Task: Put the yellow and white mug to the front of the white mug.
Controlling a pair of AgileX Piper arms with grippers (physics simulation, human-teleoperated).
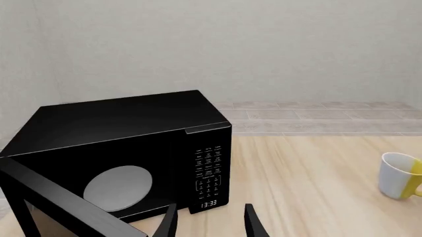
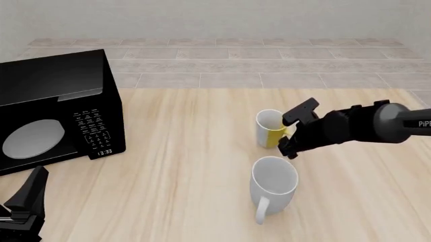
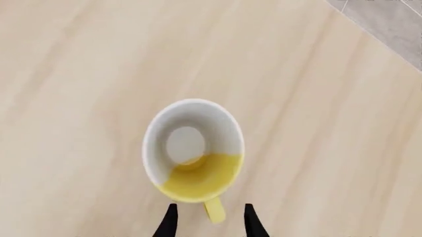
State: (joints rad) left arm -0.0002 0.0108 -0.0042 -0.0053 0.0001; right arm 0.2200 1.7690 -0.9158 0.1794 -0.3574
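The small ceramic mug, half white and half yellow (image 3: 193, 150), has a yellow handle and a pale inside tinted yellow on one side. The larger plain ceramic mug (image 2: 273, 184) is white all over, handle included. The boxy microwave oven (image 2: 52, 108) is glossy black with white keypad markings, a white clock readout and a pale grey round plate inside. The wooden surface (image 2: 181, 171) is light beige with faint grain streaks. Both arms are black.

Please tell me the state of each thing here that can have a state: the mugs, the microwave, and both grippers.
Yellow and white mug: upright on the table, not gripped.
White mug: upright, apart from the other mug.
Microwave: door open, clock lit.
Right gripper: open, fingers either side of the yellow handle.
Left gripper: open, holding nothing.
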